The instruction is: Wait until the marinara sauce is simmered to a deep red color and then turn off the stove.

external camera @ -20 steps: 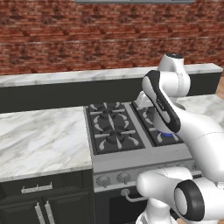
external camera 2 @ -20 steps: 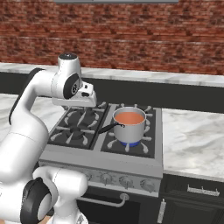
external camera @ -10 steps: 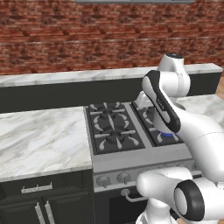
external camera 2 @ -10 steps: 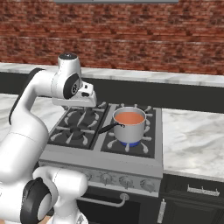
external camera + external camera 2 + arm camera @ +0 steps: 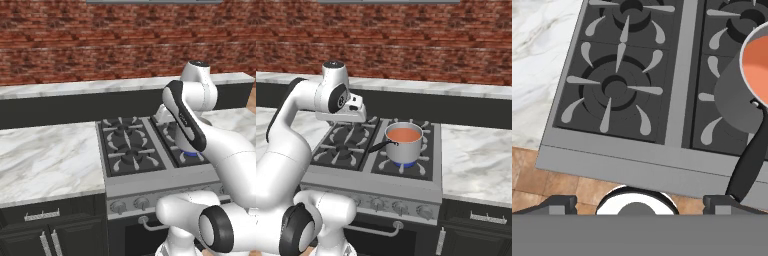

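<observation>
Sauce [image 5: 405,134] sits in the steel pan [image 5: 404,145] on the stove's [image 5: 378,172] front right burner, a blue flame [image 5: 404,163] showing under it; its colour reads orange-red, not deep red, so I judge this the waiting step. The tool [image 5: 639,200] hangs above the stove's front left burner, jaws wide and holding nothing, the pan's black handle [image 5: 750,160] off to one side of it. Next comes the reach down to the knobs [image 5: 400,207] on the stove's front panel, once the sauce darkens; which knob feeds that burner I cannot tell.
</observation>
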{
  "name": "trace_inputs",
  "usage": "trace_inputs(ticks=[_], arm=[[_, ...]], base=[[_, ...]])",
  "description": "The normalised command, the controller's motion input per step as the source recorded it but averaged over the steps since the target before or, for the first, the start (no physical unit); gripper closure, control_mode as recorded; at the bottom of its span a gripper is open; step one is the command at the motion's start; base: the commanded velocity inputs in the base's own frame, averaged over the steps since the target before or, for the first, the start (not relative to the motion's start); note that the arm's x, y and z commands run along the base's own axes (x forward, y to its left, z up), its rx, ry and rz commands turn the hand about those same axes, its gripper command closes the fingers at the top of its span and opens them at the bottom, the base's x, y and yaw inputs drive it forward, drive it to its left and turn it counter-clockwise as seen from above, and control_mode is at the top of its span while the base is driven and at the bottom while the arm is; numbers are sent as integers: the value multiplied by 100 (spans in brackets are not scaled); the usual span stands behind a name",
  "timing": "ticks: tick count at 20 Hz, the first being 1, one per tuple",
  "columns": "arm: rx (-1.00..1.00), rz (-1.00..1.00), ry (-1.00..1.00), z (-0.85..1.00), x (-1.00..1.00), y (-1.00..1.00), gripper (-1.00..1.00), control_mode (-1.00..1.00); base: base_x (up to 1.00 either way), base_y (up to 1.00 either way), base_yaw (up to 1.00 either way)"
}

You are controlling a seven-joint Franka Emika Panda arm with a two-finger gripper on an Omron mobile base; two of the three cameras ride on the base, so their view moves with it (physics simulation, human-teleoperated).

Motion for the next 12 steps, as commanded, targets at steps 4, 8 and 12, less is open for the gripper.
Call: trace_inputs(ticks=[4,8,12], arm=[[0,0,0,0,0,0,-100,-100],[0,0,0,0,0,0,-100,-100],[0,0,0,0,0,0,-100,-100]], base=[[0,0,0],[0,0,0],[0,0,0]])
